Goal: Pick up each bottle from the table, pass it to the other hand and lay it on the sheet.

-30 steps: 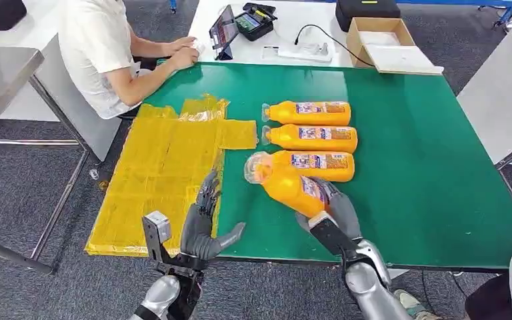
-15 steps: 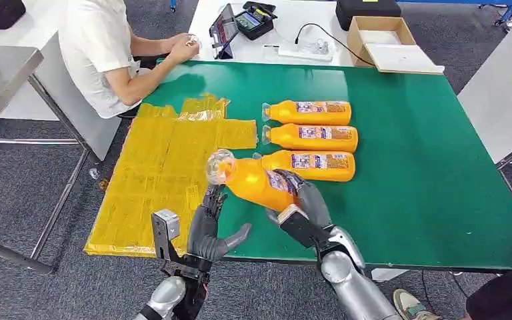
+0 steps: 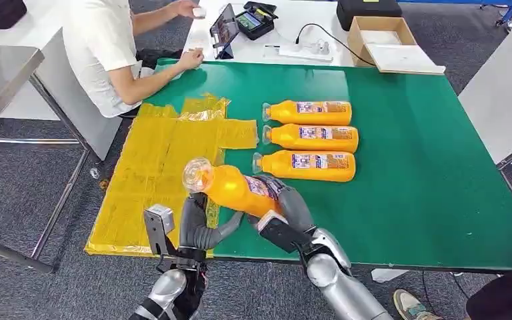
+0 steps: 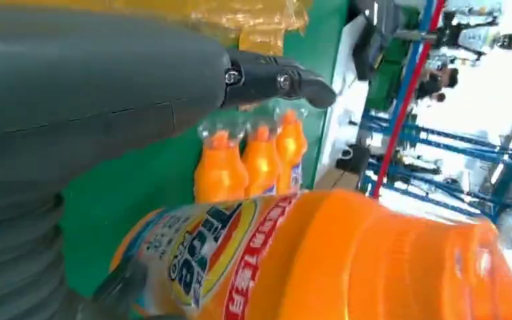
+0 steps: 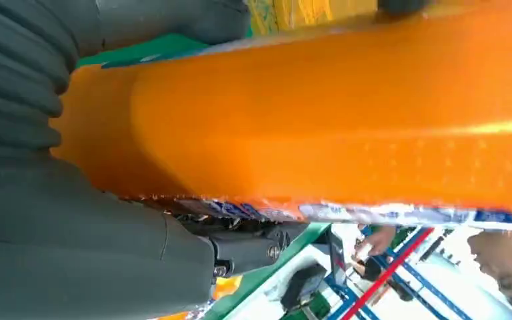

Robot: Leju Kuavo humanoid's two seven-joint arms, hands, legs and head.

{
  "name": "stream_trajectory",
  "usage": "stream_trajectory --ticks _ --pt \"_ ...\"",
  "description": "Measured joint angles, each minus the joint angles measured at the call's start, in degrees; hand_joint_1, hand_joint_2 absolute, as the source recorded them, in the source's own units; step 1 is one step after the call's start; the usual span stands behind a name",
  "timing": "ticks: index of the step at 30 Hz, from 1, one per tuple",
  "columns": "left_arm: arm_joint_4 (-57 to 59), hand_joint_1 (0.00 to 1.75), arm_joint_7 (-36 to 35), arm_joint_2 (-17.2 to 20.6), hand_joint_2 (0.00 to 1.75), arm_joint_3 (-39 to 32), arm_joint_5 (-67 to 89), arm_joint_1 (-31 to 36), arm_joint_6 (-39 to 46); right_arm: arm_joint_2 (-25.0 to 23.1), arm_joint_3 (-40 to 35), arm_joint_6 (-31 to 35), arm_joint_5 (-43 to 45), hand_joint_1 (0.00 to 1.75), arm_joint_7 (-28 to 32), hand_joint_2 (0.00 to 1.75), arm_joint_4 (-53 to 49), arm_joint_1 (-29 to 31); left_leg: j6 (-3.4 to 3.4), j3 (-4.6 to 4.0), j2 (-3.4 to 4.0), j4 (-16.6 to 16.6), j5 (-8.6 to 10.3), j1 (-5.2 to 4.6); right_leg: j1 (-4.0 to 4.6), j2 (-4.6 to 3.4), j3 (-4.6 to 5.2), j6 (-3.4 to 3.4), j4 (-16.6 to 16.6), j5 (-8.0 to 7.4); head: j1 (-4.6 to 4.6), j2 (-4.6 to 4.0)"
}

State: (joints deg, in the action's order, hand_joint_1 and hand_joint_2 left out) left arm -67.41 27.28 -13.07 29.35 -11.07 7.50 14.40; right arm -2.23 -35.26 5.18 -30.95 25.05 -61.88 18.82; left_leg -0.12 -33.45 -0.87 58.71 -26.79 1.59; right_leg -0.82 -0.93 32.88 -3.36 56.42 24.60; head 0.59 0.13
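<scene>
My right hand (image 3: 285, 208) grips an orange bottle (image 3: 235, 189) by its labelled lower half and holds it above the table's front edge, with the clear cap (image 3: 198, 175) over the yellow sheet (image 3: 153, 167). My left hand (image 3: 197, 225) is open just under the bottle's neck, fingers up and thumb spread; whether it touches the bottle is unclear. Three more orange bottles (image 3: 310, 138) lie side by side on the green table (image 3: 427, 173). The left wrist view has the held bottle (image 4: 347, 260) close up and those three bottles (image 4: 253, 160) behind it. The right wrist view shows the held bottle (image 5: 347, 113) in my right hand (image 5: 73, 240).
A person in a white shirt (image 3: 97, 50) sits at the table's far left corner, one arm on its edge. Behind the table are a tablet (image 3: 223, 27), a power strip (image 3: 303, 50) and a cardboard box (image 3: 387, 43). A grey table (image 3: 0, 73) stands at the left.
My right hand has carried the bottle left, from beside the three lying bottles to above my left hand at the sheet's edge. The left hand's fingers were already up. The person raised one arm.
</scene>
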Motion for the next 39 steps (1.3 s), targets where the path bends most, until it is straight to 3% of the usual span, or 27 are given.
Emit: stream_trajectory --ticks 5,15,20,39 --pt "0.0 0.00 -1.9 -0.1 1.75 -0.4 -7.2 0.0 -6.5 0.0 -1.6 0.0 1.7 1.75 -0.3 1.75 0.2 0.8 0.00 -0.01 0.00 0.0 0.00 0.00 0.00 0.00 0.02 0.00 0.0 0.00 0.00 0.00" --pt "0.0 0.00 -2.3 -0.1 1.75 -0.4 -8.2 0.0 -7.8 0.0 -2.5 0.0 1.9 1.75 -0.3 1.75 0.7 1.3 0.00 -0.01 0.00 0.0 0.00 0.00 0.00 0.00 0.02 0.00 0.0 0.00 -0.02 0.00" --pt "-0.1 0.00 -3.5 -0.1 1.75 -0.4 -12.1 -0.1 -12.8 0.0 -2.9 0.1 2.7 1.75 -0.3 1.75 1.2 1.8 0.00 -0.02 0.00 0.0 0.00 0.00 0.00 0.00 0.01 0.00 0.0 0.00 -0.02 0.00" --pt "-0.3 0.00 -4.4 -0.1 1.75 -0.2 -13.6 -0.4 -13.6 -0.6 -3.6 0.8 2.2 1.75 -0.3 1.75 3.5 2.3 0.00 -0.02 0.00 0.0 0.00 0.00 0.00 0.00 0.02 0.00 0.0 0.00 -0.02 0.00"
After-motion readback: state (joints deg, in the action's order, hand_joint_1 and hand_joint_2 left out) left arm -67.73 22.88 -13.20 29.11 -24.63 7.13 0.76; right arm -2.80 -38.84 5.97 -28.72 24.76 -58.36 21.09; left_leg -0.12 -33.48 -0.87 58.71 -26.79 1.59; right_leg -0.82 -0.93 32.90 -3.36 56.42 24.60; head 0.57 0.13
